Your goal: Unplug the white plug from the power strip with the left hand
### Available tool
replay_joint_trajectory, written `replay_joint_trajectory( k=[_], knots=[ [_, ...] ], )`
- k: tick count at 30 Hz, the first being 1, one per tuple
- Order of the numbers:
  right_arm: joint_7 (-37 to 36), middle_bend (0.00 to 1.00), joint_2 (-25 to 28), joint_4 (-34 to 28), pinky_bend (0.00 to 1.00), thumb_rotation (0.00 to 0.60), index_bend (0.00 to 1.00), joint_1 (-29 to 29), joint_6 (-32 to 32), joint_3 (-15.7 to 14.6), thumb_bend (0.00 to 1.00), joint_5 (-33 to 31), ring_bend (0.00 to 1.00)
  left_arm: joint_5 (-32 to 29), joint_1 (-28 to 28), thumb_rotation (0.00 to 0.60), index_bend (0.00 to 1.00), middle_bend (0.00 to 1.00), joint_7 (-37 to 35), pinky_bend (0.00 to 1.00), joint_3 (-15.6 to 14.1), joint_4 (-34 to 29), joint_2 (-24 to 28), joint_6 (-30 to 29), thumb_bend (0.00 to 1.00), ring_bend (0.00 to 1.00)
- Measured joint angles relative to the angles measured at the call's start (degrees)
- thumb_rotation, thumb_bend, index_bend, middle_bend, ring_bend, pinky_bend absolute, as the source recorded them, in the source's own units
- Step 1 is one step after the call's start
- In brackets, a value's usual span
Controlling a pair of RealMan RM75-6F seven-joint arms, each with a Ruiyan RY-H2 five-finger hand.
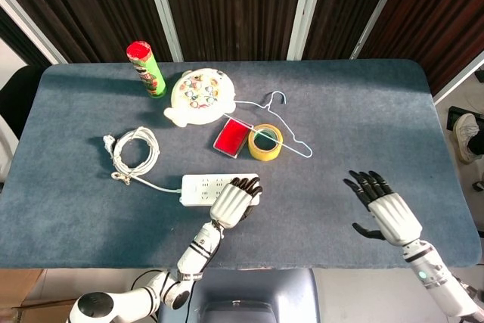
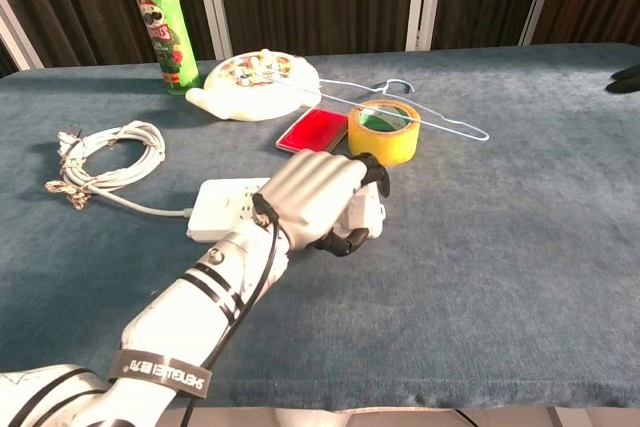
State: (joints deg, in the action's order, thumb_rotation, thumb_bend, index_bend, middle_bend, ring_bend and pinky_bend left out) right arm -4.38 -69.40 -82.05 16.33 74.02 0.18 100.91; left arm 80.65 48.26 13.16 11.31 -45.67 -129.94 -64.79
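Blue table (image 1: 340,111): 1 power strip (image 1: 200,189), 2 hands.

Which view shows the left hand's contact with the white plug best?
The chest view: the left hand curls over the white plug on the power strip up close. The head view shows the hand from above, hiding the plug.

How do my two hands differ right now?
The left hand has its fingers curled down over the right end of the power strip, while the right hand has its fingers spread and holds nothing. The left is near the table's middle, the right is off toward the right edge. Both share black fingertips.
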Motion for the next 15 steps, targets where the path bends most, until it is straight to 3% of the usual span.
replay_joint_trajectory(
  k=[7, 15],
  knots=[
    [-1.38, 0.19, -7.04, 8.63, 0.04, 0.6, 0.1, 6.83, -2.22, -2.87, 0.63, 9.03, 0.0, -0.01, -0.17, 0.6, 0.36, 0.45, 0.34, 0.48, 0.64, -1.37, 0.36, 0.18, 0.62, 0.42],
    [1.29, 0.15, -12.29, 11.05, 0.04, 0.6, 0.02, 10.33, -7.77, -3.6, 0.69, 7.59, 0.0, -0.09, -0.58, 0.6, 0.36, 0.45, 1.6, 0.48, 1.48, -3.85, 1.49, -0.34, 0.61, 0.42]
  ],
)
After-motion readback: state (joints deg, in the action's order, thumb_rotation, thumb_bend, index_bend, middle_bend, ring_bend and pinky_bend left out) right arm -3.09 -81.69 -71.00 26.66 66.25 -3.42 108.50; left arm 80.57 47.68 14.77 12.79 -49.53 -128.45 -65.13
